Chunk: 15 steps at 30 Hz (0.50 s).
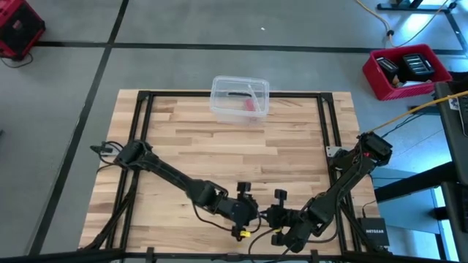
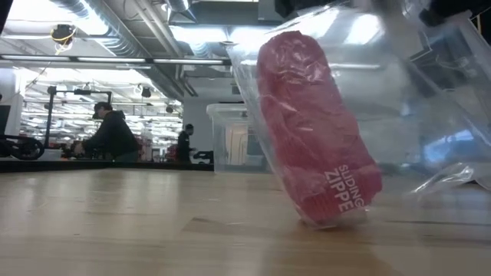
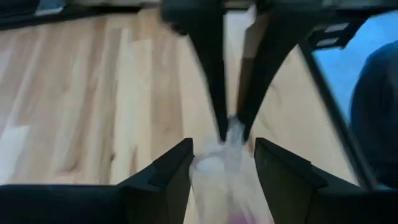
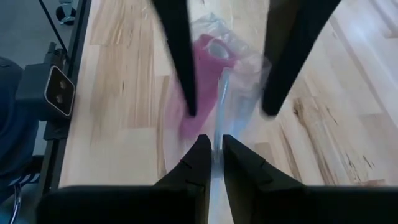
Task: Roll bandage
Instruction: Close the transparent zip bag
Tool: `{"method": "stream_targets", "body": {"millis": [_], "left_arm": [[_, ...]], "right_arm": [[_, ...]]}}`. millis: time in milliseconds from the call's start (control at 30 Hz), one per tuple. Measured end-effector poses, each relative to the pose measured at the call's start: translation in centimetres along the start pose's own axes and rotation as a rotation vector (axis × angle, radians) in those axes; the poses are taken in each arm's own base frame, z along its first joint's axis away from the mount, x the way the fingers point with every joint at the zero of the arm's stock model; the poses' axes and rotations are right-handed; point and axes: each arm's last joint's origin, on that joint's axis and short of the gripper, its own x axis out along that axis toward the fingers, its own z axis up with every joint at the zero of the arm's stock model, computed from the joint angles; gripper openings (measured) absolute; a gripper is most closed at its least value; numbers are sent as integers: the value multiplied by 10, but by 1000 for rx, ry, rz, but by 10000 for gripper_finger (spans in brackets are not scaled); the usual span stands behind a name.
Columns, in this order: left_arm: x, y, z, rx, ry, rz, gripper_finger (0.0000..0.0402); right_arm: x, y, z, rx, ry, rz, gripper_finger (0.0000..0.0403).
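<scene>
Lying across the whole work area: a light wooden table (image 1: 219, 153) with a black frame along its edges. Standing at the far edge, about mid-width: a clear plastic box (image 1: 240, 98), holding small dark and red items too small to identify. Sitting on the grey floor beyond the table: a red crate (image 1: 406, 71) at far right, a red case (image 1: 18, 29) at far left. Sitting in the background workshop: two people (image 2: 111, 134) at benches.
</scene>
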Motion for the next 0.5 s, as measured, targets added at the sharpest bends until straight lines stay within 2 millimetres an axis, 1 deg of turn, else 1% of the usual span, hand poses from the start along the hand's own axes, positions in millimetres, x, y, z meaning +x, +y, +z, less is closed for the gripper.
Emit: {"method": "stream_targets", "body": {"millis": [133, 233, 333, 500], "left_arm": [[7, -3, 2, 16, -45, -32, 153], [8, -5, 2, 29, -57, -33, 135], [8, -4, 2, 15, -53, -26, 103], [8, -4, 1, 39, -43, -21, 28]], "right_arm": [[0, 0, 0, -1, -4, -5, 35], [0, 0, 0, 0, -4, -4, 35], [0, 0, 0, 0, 0, 1, 35], [0, 0, 0, 0, 2, 3, 35]]}}
